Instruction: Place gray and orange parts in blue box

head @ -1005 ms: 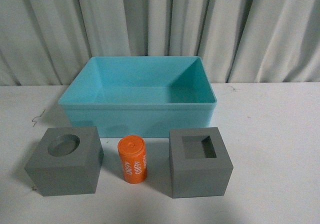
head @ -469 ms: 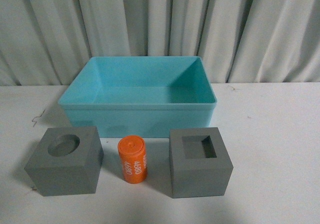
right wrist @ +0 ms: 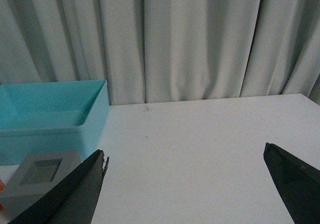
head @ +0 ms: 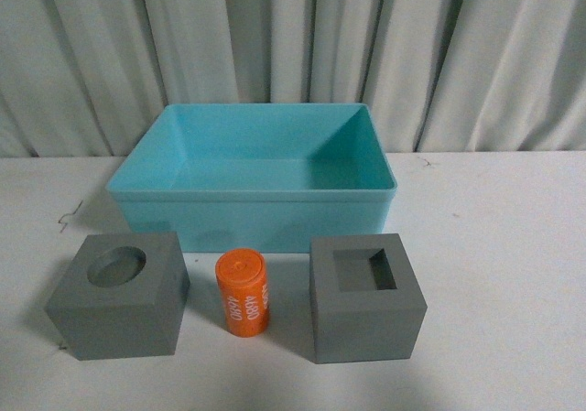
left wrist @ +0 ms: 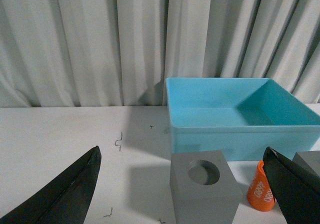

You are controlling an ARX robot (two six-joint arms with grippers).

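Orange cylinder [head: 243, 293] upright, axis vertical; left end effector [left wrist: 181, 150], right end effector [right wrist: 185, 150] both released

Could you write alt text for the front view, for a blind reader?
A light blue plastic tub sits on a white table; before it stand a gray round-recessed cube, an orange cylinder and a gray square-recessed cube.

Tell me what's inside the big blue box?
Nothing that shows: the blue box has a bare floor and walls. Its near wall hides the front strip of the floor.

Pale pleated curtain [head: 293, 54] behind white table [head: 494, 246].
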